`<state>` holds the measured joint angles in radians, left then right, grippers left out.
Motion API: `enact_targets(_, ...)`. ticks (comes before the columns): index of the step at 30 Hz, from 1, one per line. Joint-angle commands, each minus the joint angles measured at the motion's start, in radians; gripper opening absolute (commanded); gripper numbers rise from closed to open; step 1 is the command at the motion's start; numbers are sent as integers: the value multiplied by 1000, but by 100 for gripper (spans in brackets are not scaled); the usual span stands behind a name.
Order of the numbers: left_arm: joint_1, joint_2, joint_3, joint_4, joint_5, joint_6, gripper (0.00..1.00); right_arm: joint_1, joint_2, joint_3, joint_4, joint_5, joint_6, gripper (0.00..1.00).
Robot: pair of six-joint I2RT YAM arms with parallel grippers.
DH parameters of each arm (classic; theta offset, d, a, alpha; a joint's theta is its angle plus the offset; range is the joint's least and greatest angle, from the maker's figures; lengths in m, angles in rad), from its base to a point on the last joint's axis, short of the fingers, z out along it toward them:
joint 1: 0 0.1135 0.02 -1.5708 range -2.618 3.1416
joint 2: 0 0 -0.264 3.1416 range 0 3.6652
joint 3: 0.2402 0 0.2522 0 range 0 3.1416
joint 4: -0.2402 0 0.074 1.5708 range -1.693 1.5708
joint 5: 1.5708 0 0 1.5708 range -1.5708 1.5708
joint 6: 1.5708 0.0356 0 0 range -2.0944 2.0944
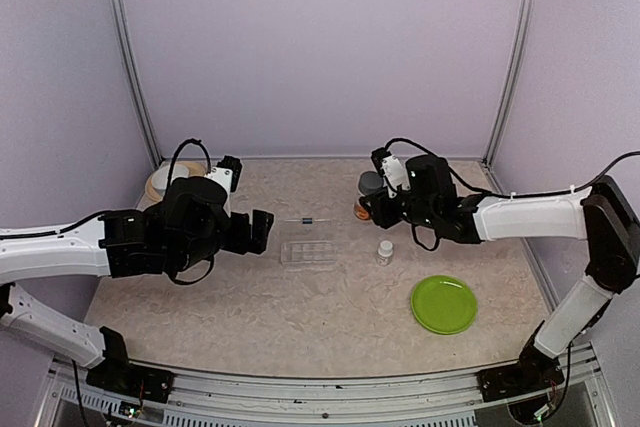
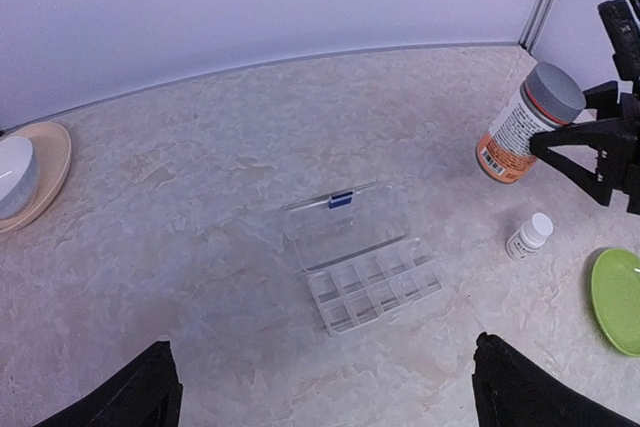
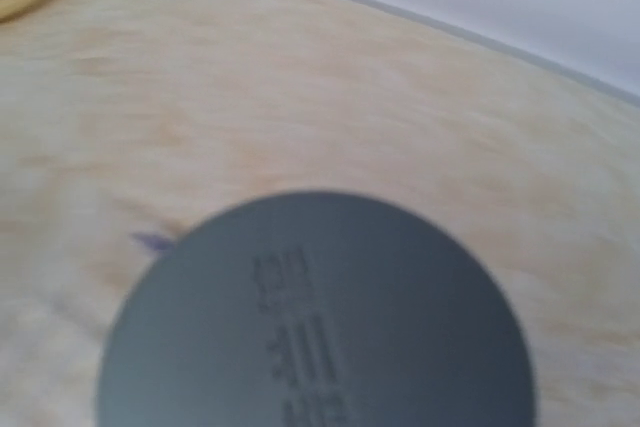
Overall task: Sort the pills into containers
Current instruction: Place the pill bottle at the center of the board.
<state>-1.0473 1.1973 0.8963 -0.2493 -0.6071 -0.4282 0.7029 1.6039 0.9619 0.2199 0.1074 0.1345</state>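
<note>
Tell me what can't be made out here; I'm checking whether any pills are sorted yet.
- Pills: none sorted yet; the clear box is empty in left wrist view.
- Right wrist view: blurred grey cap fills the lower middle, hiding everything beneath.
- Top view: right arm hides part of the orange-labelled bottle.
- Bowl: cut by left wrist view's left edge.

The table [image 1: 250,307] was beige, marbled with pale veins. The box [image 2: 375,287] was clear, with a blue mark [image 2: 340,200]. The bottle [image 2: 515,132] had a grey cap [image 3: 320,317] and an orange-and-white label. The small bottle [image 2: 528,237] was white, the plate [image 1: 443,304] lime green, the saucer [image 2: 50,172] tan, the bowl [image 2: 12,175] white. The walls [image 1: 320,47] were pale lilac.
</note>
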Motion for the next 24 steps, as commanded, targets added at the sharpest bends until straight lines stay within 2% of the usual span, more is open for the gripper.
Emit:
enact_targets(1, -8, -43, -9, -17, -31, -24, 99, 91, -115, -41, -60, 9, -15, 48)
enact_targets(10, -11, -61, -10, -30, 0, -10, 99, 289, -281, -134, -168, 6, 42, 48)
enact_targets(16, -26, -57, -8, -32, 19, -3, 99, 381, -261, -201, -181, 42, 78, 49)
enact_targets(24, -36, -61, 5, -30, 18, 12, 99, 428, -198, -243, -133, 47, 104, 50)
